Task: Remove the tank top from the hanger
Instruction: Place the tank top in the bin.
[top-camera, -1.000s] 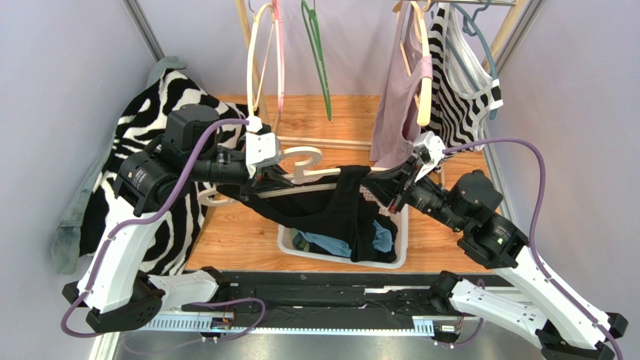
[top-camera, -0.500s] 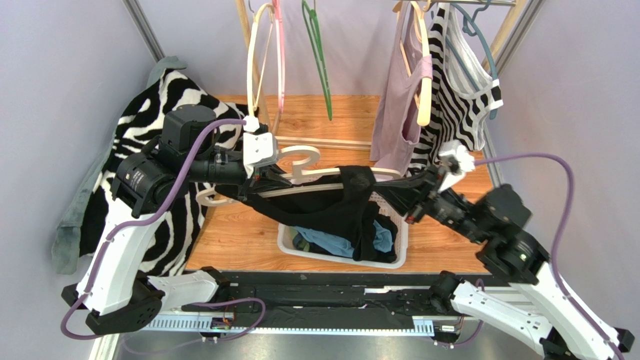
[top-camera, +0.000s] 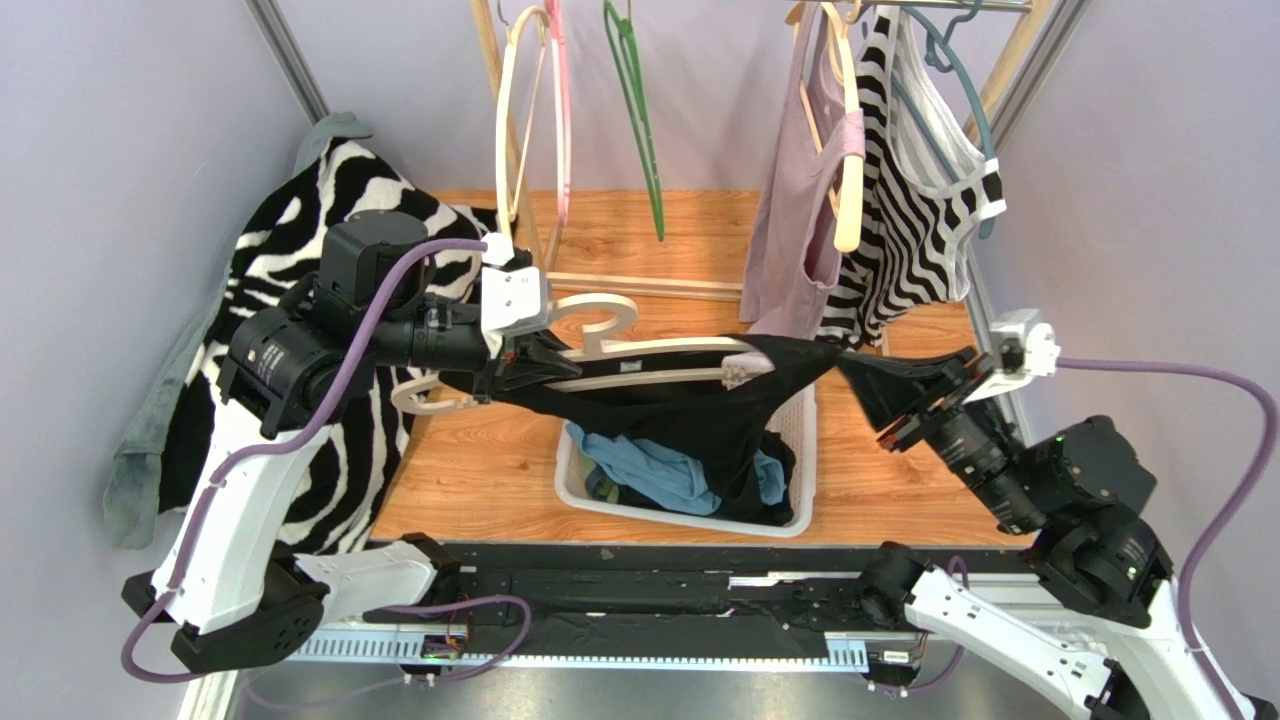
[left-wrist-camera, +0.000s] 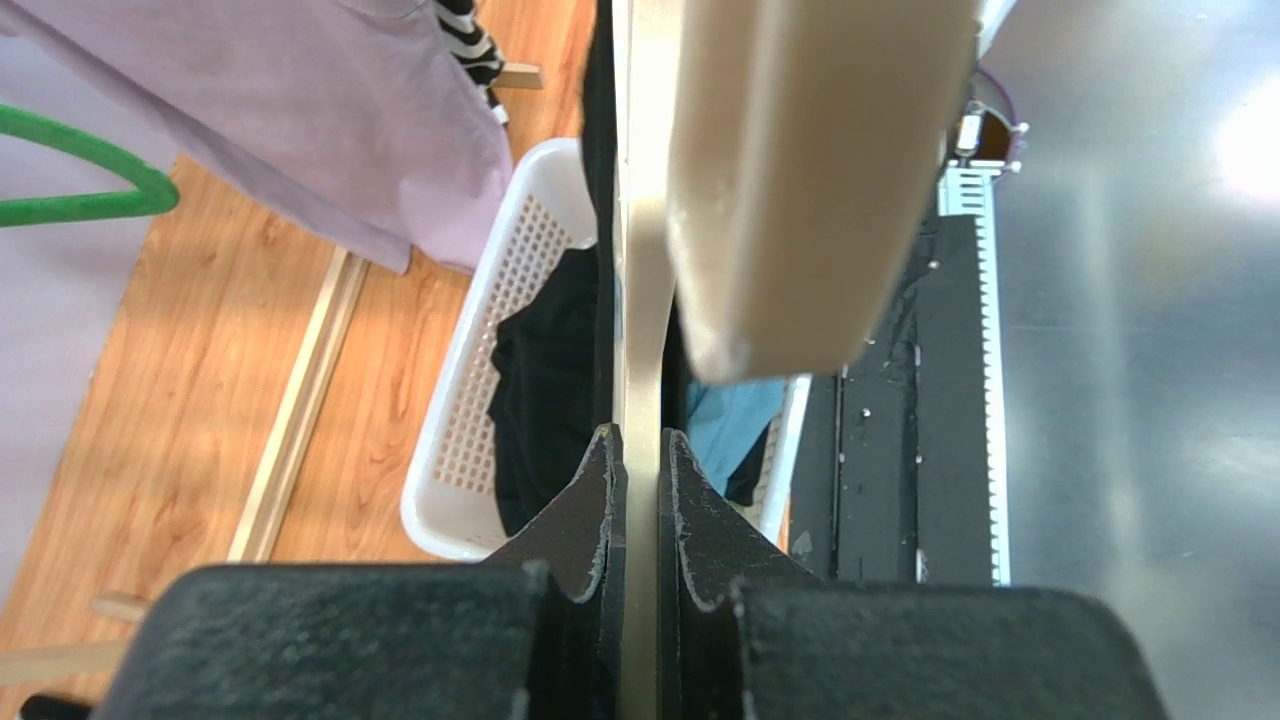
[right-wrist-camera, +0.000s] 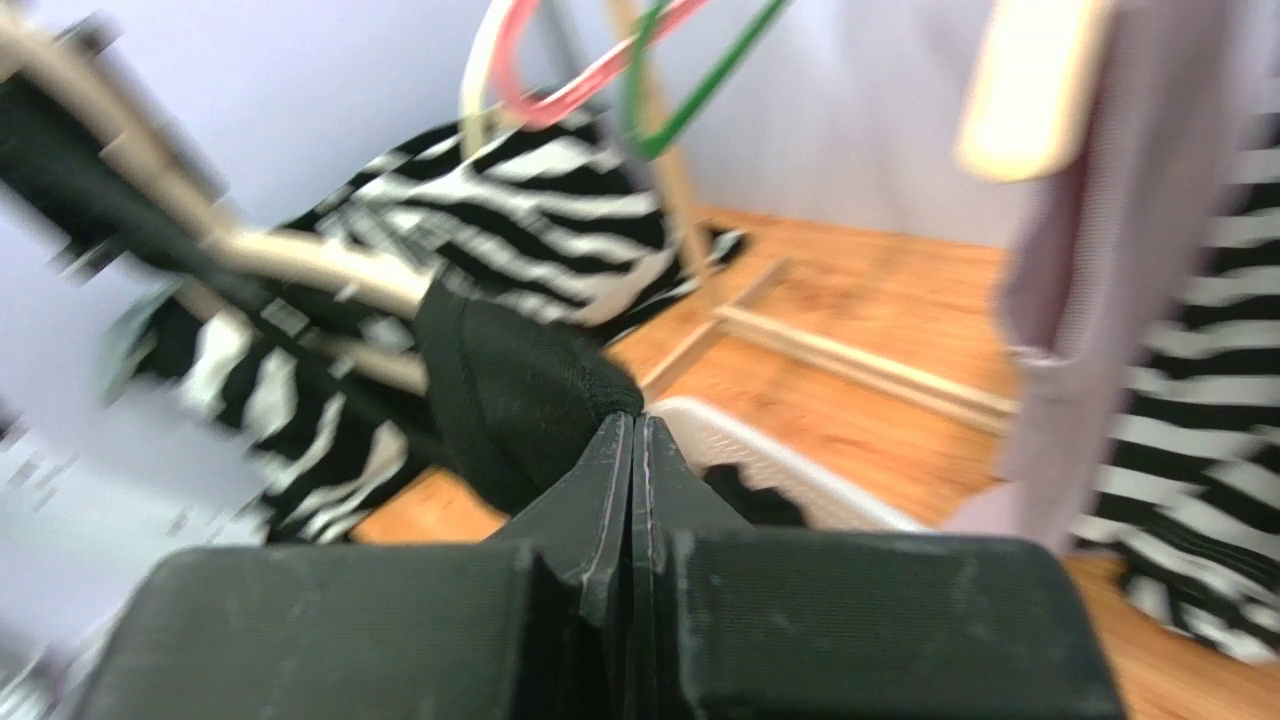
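**Tank top drawn out to the right**

The right gripper (top-camera: 890, 393) is now carried well to the right, past the basket (top-camera: 568, 477). The tank top (top-camera: 706, 413) pinched in it is pulled taut from the hanger (top-camera: 661, 356), and more of the hanger's pale bar is shown. More blue cloth (top-camera: 661, 468) is uncovered in the basket.

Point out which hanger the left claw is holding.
The cream hanger carrying the black tank top, lying level above the white basket. The other hangers all hang upright at the back.
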